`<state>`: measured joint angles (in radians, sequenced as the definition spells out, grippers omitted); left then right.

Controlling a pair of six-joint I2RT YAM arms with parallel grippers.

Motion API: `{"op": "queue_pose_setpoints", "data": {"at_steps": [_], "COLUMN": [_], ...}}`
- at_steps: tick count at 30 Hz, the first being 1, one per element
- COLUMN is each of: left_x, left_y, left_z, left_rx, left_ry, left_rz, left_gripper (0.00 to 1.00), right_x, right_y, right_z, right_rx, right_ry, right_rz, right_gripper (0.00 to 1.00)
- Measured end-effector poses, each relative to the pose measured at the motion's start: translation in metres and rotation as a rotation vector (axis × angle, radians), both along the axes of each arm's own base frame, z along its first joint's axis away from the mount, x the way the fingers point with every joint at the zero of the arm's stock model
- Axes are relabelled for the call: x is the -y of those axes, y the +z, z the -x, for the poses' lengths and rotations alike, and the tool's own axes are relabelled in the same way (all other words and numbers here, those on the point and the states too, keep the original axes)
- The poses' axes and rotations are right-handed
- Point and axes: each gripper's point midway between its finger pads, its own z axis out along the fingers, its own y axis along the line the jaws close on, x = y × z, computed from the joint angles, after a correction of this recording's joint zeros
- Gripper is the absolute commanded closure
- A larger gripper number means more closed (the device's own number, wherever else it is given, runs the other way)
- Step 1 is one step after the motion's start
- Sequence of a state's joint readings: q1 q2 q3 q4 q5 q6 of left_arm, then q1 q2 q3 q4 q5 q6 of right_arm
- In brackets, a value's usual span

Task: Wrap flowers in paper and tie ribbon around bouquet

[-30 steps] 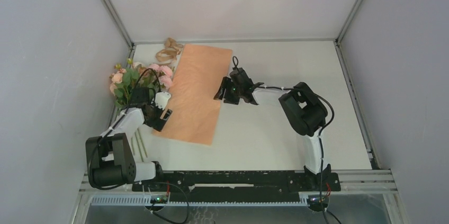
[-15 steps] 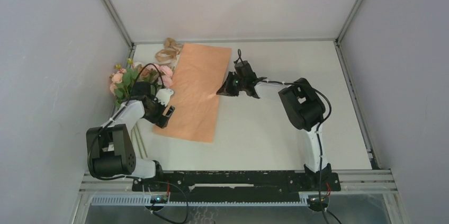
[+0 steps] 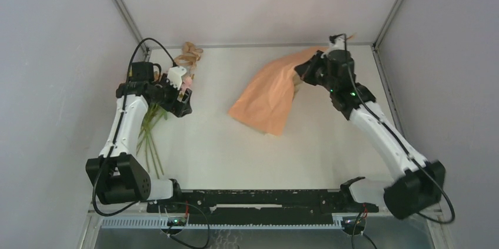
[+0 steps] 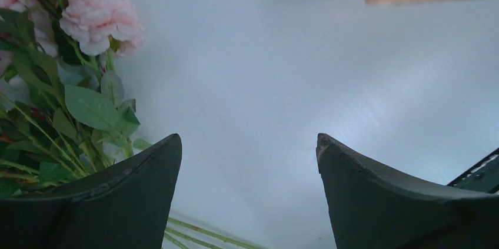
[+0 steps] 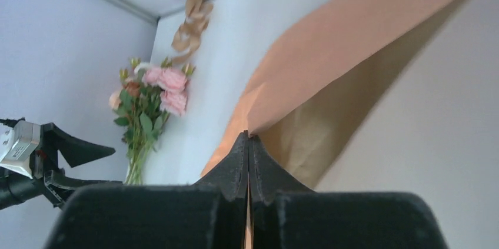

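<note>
The orange-tan paper [image 3: 268,96] is held up over the far right part of the table [image 3: 235,149]. One edge of it is pinched by the right gripper [image 5: 248,138], whose fingers are pressed tight together on the sheet. From that grip the paper is draped down and leftward toward the middle of the table, and its paler brown underside is shown in the right wrist view. Whether its lower end is resting on the surface cannot be told.

Over at the left edge, the flowers [image 3: 150,134] are laid on the table, the pink blooms pointed toward the far-left corner and the long green stems trailed back toward the near edge. Much of the bunch is hidden under the left arm in the top view. The left gripper [image 4: 247,143] is found just to the right of the blooms, fingers spread wide — nothing is caught between them, and white table and some green stems are seen through the gap. A pink rose and green leaves are seen close beside its left finger in the wrist view, but contact cannot be confirmed.

The ribbon [image 3: 189,55] is seen lying in a loose tan curl at the far-left corner, against the far edge — just beyond the flowers and well apart from the paper.
</note>
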<state>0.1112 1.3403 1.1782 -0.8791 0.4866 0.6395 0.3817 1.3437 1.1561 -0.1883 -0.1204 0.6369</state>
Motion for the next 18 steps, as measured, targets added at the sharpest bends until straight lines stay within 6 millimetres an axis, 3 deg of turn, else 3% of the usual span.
{"op": "queue_pose_setpoints", "data": {"at_steps": [3, 6, 10, 16, 18], "left_x": [0.012, 0.036, 0.091, 0.167, 0.185], "left_y": [0.016, 0.025, 0.045, 0.115, 0.13], "left_z": [-0.001, 0.005, 0.025, 0.052, 0.061], "left_rx": [0.012, 0.009, 0.009, 0.153, 0.186], "left_ry": [-0.028, -0.108, -0.294, -0.546, -0.593], "left_rz": [0.029, 0.042, 0.05, 0.113, 0.143], "left_gripper": [0.09, 0.05, 0.0, 0.0, 0.0], "right_x": [0.034, 0.036, 0.015, -0.008, -0.011], "right_y": [0.04, 0.062, 0.06, 0.022, 0.016], "right_z": [0.027, 0.051, 0.062, 0.047, 0.043], "right_rx": [0.096, 0.149, 0.14, 0.034, 0.019], "right_ry": [-0.082, -0.085, -0.052, -0.053, -0.061], "right_rz": [0.056, 0.062, 0.076, 0.092, 0.088], "right_gripper": [1.0, 1.0, 1.0, 1.0, 1.0]}}
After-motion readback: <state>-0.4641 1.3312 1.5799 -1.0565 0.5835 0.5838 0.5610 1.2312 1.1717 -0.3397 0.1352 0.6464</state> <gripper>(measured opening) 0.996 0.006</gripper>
